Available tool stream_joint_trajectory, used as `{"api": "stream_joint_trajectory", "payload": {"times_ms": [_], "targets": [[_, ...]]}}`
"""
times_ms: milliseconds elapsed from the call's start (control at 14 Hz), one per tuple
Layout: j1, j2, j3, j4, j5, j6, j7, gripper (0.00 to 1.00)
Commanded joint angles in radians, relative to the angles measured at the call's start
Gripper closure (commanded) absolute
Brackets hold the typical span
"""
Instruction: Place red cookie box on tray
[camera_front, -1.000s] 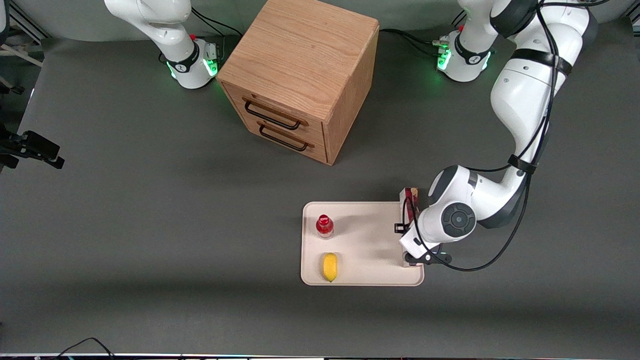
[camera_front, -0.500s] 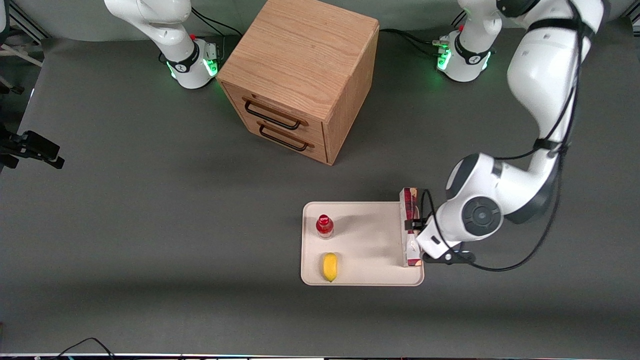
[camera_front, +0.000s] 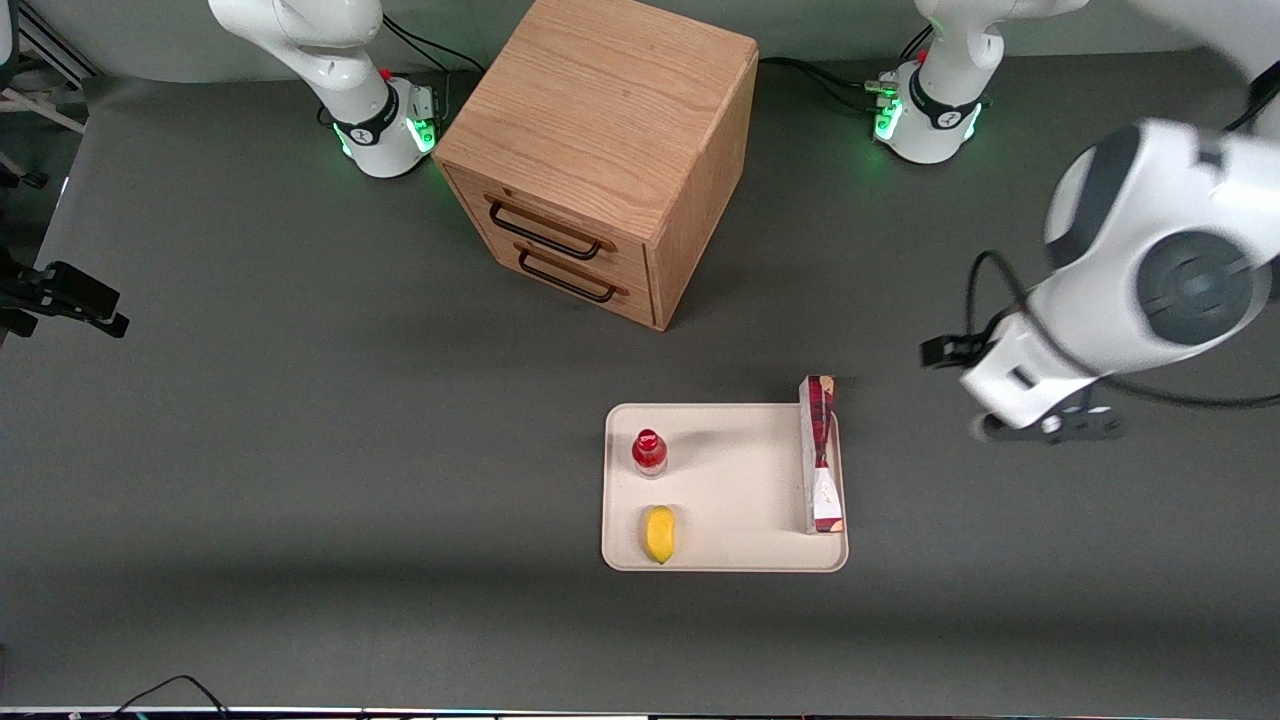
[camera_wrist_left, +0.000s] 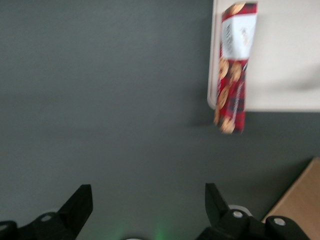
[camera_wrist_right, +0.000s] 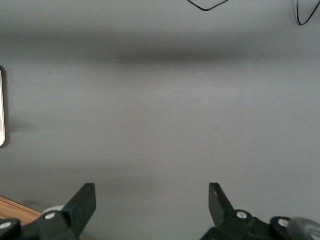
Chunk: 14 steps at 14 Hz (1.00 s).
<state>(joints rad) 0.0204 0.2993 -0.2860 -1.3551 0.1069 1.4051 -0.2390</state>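
Looking down from the front, the red cookie box (camera_front: 821, 455) stands on its narrow side along the tray (camera_front: 730, 490) edge nearest the working arm, its long axis running from the end closest to the camera toward the drawer cabinet (camera_front: 600, 160), and the cabinet-ward end pokes just past the tray's rim. The gripper (camera_front: 1010, 400) hangs well above the bench and well apart from the box, off toward the working arm's end, so nothing steadies the box. The risk, as I judge it, is a tip: a tall, thin box balanced on its edge hard against the low rim could fall outward onto the bench if the tray is nudged, and the overhanging end gives it less footing. A small red-capped bottle (camera_front: 649, 452) and a yellow lemon (camera_front: 659, 534) sit on the tray farther from the jaws, clear of the box. From the left wrist camera, the jaws stand wide apart with only bare bench between them, holding nothing; the box (camera_wrist_left: 234, 65) lies well ahead of them, lined up along the tray's (camera_wrist_left: 285, 75) rim, white section over the tray and patterned red end hanging over the bench.
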Motion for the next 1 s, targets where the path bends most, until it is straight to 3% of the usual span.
{"api": "stream_joint_trajectory", "payload": {"times_ms": [0,143,357,929], "targets": [[-0.013,-0.22,0.082,-0.155,-0.038,-0.046,0.098,0.0],[-0.016,-0.369,0.087,-0.305,-0.039,-0.038,0.115,0.0],[-0.056,-0.541,0.198,-0.487,-0.085,0.004,0.208,0.0],[-0.07,-0.473,0.275,-0.358,-0.09,-0.13,0.234,0.0]]}}
